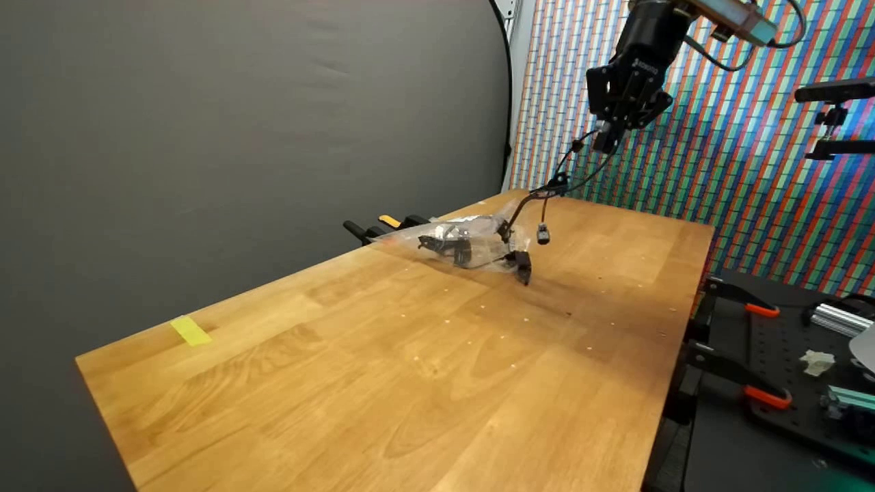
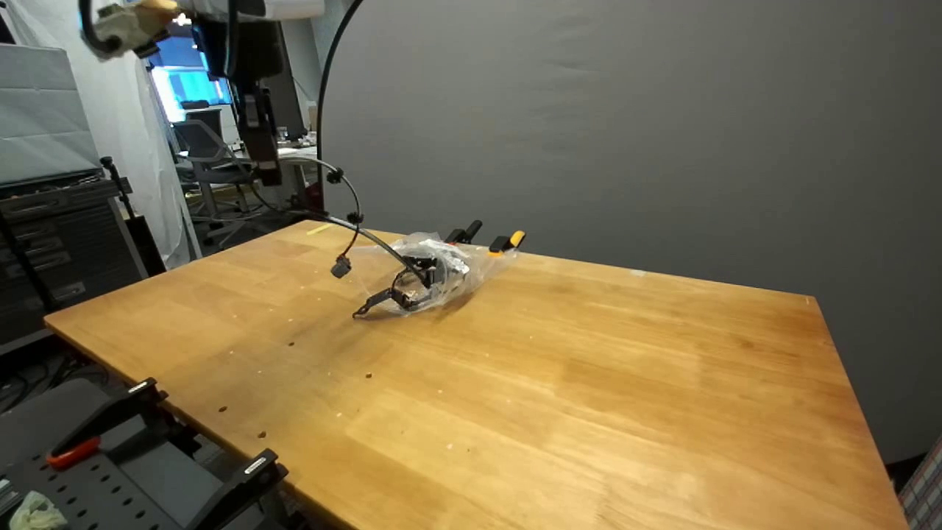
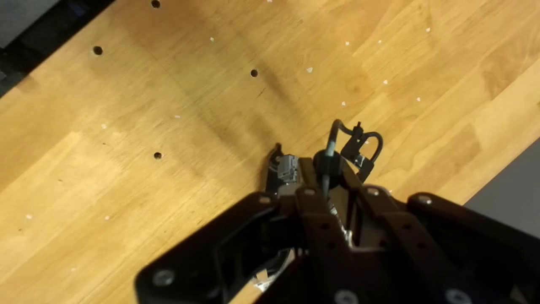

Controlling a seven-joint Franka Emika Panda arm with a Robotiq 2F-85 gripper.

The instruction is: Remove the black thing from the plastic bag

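the table (image 1: 410, 403) is yellowy brown with wavy wood lines. on it, the bag (image 2: 471, 276) is see-through and the tape (image 1: 191, 330) yellow. above it, the gripper (image 3: 328, 169) is black, like the wiry thing (image 1: 558, 182). around the table, the sheet (image 1: 273, 137) is plain grey and the wall (image 1: 738, 178) has red, green, blue and white blocks.

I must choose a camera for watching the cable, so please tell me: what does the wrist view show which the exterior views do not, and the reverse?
Only the wrist view: the gap between the fingers, with the cable running between them; in the exterior views I cannot make out this gap.

Only the exterior views: the bag as a whole, the yellow tape, and the yellow-tipped clamp near the bag.

Shared: the fingers, the cable, a grey connector and the table.
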